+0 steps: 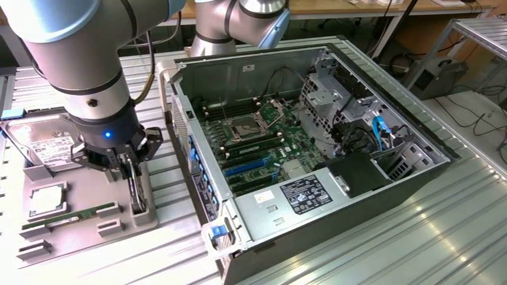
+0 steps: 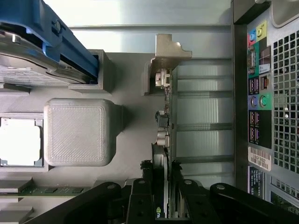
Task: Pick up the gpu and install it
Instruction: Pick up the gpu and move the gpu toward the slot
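Note:
The gpu (image 1: 139,193) stands on edge in a slot of the grey tray (image 1: 87,237), at the exterior view's left beside the open computer case. In the wrist view the gpu (image 2: 164,140) appears edge-on, with its silver bracket (image 2: 169,53) at the far end. My gripper (image 1: 133,173) hangs straight down over the card. Its black fingers (image 2: 145,179) sit against both faces of the card, and the gripper (image 2: 162,176) is shut on it. The card's lower edge still rests in the tray's holder.
The open computer case (image 1: 412,178) lies on its side with the motherboard (image 1: 262,142) and blue card slots (image 1: 247,169) exposed. On the tray are a hard drive (image 1: 44,142), a processor chip (image 1: 47,199) and a green memory stick (image 1: 71,217). The case's rear ports (image 2: 261,93) are close beside the card.

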